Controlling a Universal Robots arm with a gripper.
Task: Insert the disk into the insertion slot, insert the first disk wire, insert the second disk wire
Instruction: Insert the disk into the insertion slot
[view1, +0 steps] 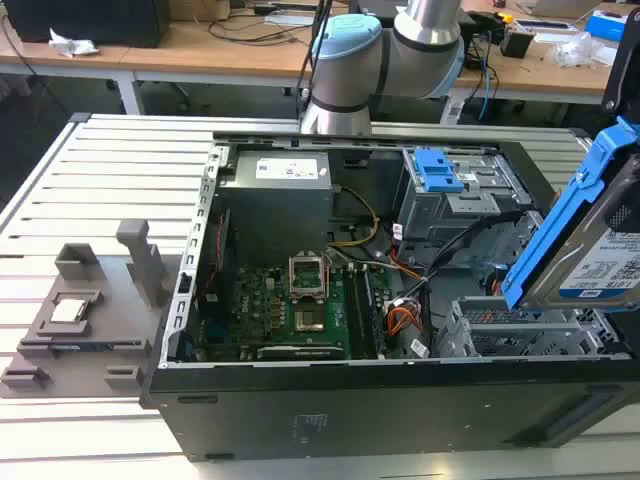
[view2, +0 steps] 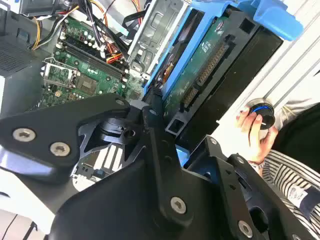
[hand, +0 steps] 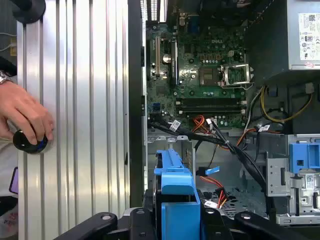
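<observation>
1. One black gripper clamps the flat silver disk in its bright blue plastic carrier.
2. Disk tilts steeply, lower edge just over the low silvery perforated insertion slot, open-topped.
3. Beyond, orange wires lie beside the slot's inner edge.

In the exterior view the picture's edge cuts off the disk, and it hides, I think, part of the insertion slot behind it.

insertion slot open-topped under tilted disk, cables bunched just beside
</observation>
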